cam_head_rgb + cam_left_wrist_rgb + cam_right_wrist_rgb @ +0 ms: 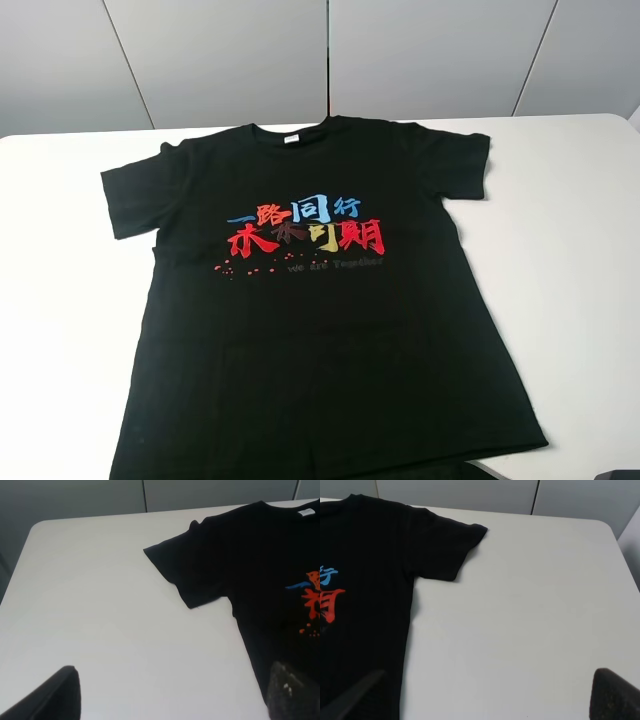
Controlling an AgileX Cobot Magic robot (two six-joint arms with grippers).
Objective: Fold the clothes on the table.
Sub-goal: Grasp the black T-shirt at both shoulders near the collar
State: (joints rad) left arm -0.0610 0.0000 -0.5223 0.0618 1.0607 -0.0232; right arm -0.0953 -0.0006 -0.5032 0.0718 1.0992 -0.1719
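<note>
The black cotton T-shirt with coloured letters [320, 320] lies flat on the big white table [580, 260], between the left fingers [55, 695] and the right fingers [615, 695]. Both sets are wide apart and hold nothing, likely ready to pinch its sides.

Backdrop as seen on my feed: grey wall panels [220, 60] filling upper band of high view, surface plain, matte. Panel seams [327, 55]: one vertical near centre, one slanted on each side. Left wrist view: same grey panels, two dark seams. Right wrist view: paler panels, two seams. I read no markings on any panel.
</note>
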